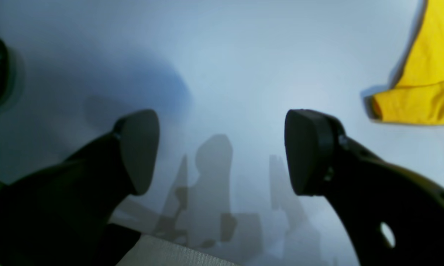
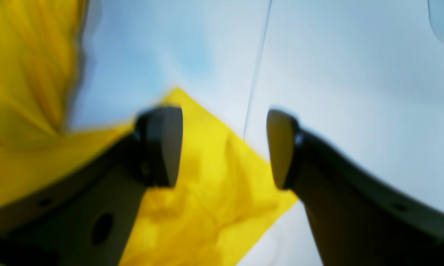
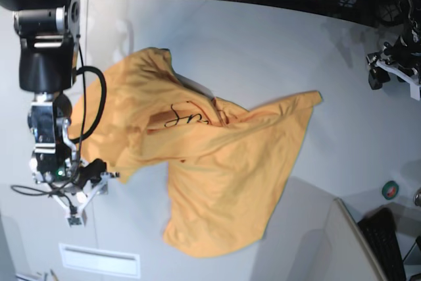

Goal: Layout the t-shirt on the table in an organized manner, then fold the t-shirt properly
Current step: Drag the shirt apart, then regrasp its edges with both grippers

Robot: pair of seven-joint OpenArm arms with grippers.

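Right gripper (image 2: 223,147), lower left of base view: jaws part open, holding nothing, hanging over a corner of the light orange cotton t-shirt (image 3: 217,162). Left gripper (image 1: 222,151): jaws spread, empty, above bare smooth white-grey table (image 1: 222,55); shirt edge at upper right of its view. Shirt lies crumpled mid-table, black script showing.
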